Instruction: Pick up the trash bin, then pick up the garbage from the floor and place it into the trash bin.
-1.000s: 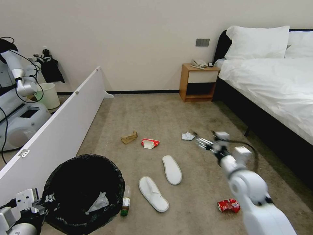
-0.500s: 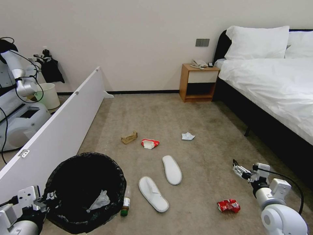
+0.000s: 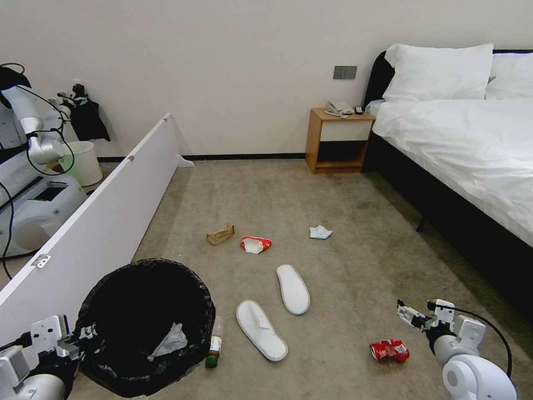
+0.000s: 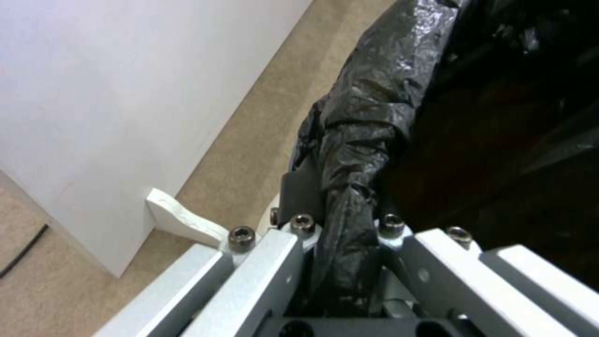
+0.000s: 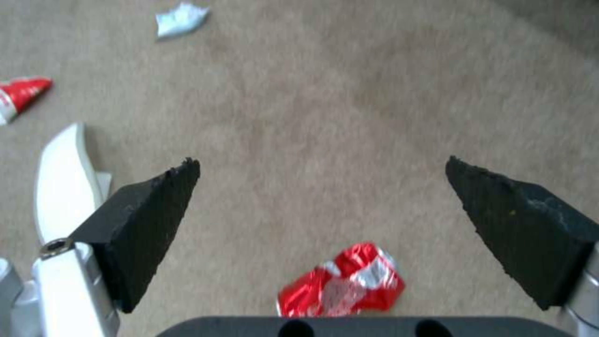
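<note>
Now, right hand (image 5: 321, 173) wide open above crushed can (image 5: 342, 286), left hand (image 4: 340, 234) seemingly clamping bin liner (image 4: 368, 117).

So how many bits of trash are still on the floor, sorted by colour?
White: 3 - two slippers and a tissue
Red: 2 - crushed can and red-white packet
Brown: 1 - paper scrap
Green-capped: 1 - small bottle beside the trash bin
Total: 5
</note>
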